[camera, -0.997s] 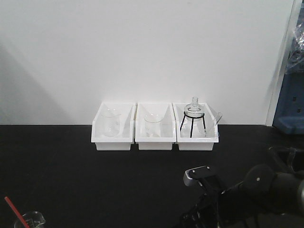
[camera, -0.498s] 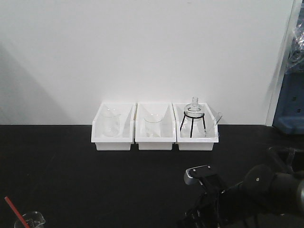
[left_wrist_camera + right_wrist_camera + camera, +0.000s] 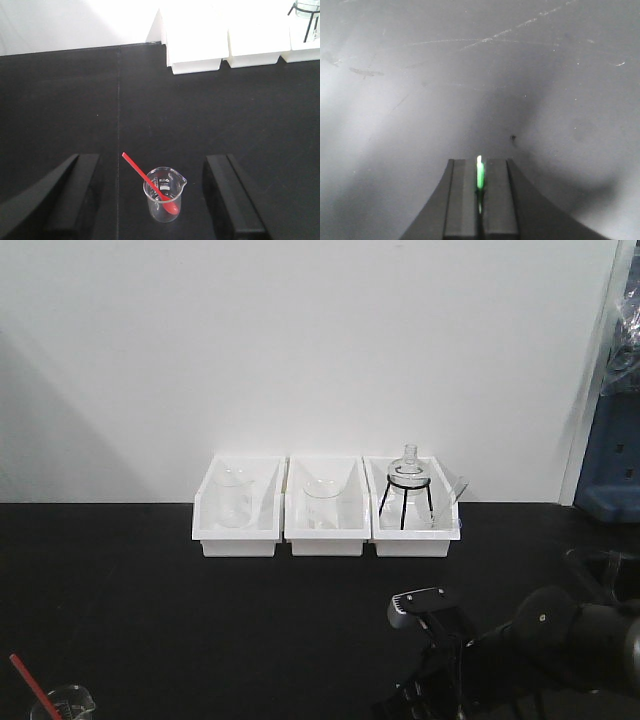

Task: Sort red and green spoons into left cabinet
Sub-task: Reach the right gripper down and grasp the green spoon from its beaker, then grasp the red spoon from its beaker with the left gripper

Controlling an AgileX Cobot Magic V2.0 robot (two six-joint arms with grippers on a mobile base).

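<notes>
- Far left, front view: I see the red spoon [image 3: 22,672] at the bottom corner of the black table [image 3: 120,580]. It leans out of a small glass beaker [image 3: 62,702] that the frame edge cuts off.
- Left wrist view: the spoon's bowl rests at the bottom of that beaker and its handle slants up and to the left over the rim.
- Left gripper [image 3: 152,160]: its fingers [image 3: 75,197] are spread wide with nothing between the pads. The beaker and red spoon sit on the table in the gap between them, touching neither finger.
- Centre, against the white wall: three white bins [image 3: 325,530] stand side by side, touching.
  - The left and middle bins each hold a clear beaker.
  - The right bin holds a glass flask [image 3: 410,468] seated on a black tripod [image 3: 403,508].
- Lower right, front view: the right arm [image 3: 545,635] is low over the table, in front of the right bin and well apart from it. I cannot see its fingertips from here.
- Right gripper [image 3: 480,165], wrist view: its fingers [image 3: 462,192] are pressed together, pinching the green spoon [image 3: 480,176]. Only a thin bright sliver shows in the seam between the pads.
- Beyond those fingertips lies a pale grey scuffed surface [image 3: 470,75]. I cannot tell what it belongs to.
- Far right edge, front view: a blue object [image 3: 608,465] is partly cut off and too little of it shows to identify.
</notes>
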